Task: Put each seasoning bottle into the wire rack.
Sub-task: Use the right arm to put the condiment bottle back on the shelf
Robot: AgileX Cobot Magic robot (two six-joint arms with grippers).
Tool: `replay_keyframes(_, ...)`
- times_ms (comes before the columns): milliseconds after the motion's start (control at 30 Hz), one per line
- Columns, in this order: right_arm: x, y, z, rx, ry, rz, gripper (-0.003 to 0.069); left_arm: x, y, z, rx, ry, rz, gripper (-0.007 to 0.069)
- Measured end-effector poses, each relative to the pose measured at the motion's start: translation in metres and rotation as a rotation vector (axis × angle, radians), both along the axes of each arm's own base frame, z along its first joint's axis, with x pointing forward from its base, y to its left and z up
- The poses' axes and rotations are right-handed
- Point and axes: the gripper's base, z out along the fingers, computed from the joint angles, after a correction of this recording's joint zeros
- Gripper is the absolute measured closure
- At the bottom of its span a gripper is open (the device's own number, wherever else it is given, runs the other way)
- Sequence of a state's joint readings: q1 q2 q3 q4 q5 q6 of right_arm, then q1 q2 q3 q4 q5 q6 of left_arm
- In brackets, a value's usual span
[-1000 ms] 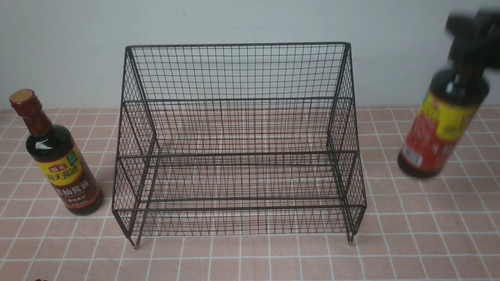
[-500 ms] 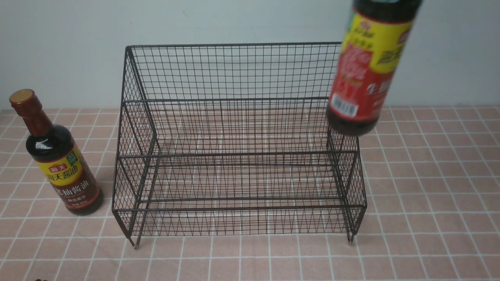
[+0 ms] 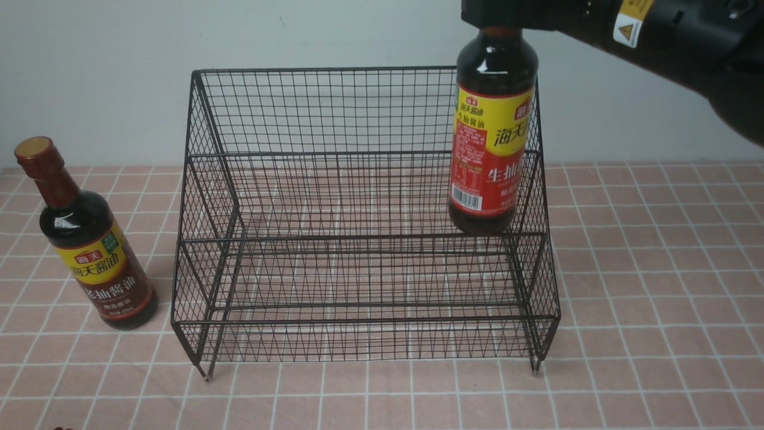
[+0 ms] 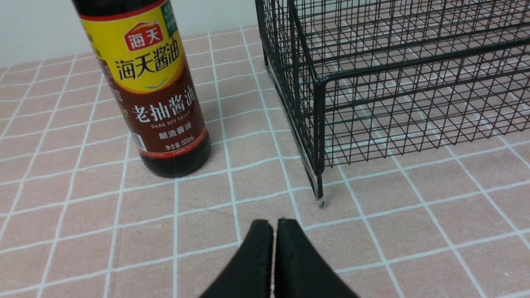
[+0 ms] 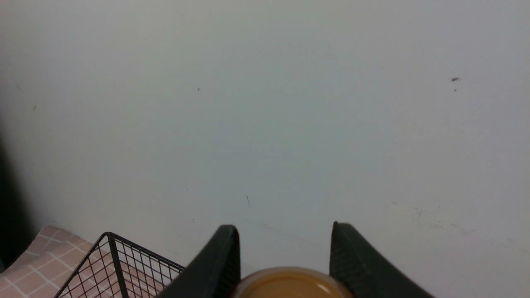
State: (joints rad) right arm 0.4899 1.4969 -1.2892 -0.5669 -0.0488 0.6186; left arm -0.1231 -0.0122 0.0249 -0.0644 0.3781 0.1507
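The red-label bottle [image 3: 492, 149] hangs upright from my right gripper [image 3: 498, 17], which is clamped about its neck just under the cap. It is dark, glossy glass, round-shouldered and cylindrical, with a yellow band above a red wrap and a white barcode patch low down. In the right wrist view its smooth tan cap [image 5: 290, 285] sits between my two black, finely ribbed fingers [image 5: 223, 256], one on each side, close against it.

The bottle is at the right end of the wire rack [image 3: 334, 107], over the upper tier, with its base level with that tier's front rail. I cannot tell whether it touches the mesh. The rack is thin black wire in a fine grid: a tall back, sloping sides, two stepped shelves and short feet.

The brown-label bottle [image 3: 89, 239] is the same shape with a reddish-brown neck wrap. It stands on the pink tile-patterned table [image 3: 656, 298] just left of the rack, apart from it.

My left gripper [image 4: 273, 224] is low over the table near the rack's front left foot. Its smooth black fingers are pressed together on nothing, well short of that bottle.
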Motion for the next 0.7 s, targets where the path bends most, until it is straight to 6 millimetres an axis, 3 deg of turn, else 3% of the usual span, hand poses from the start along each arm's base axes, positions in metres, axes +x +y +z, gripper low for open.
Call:
replay_keyframes(300,0.0048,-0.0001,-0.0039,-0.011,0.041,-0.026,0.0391,0.0,0.0,0.0,0.0,0.0,0.0,0.0631)
replay_keyframes(700,0.0067,0.0065,-0.0006,-0.016,-0.033,0.028,0.0391,0.0,0.0,0.0,0.0,0.0,0.0,0.0631)
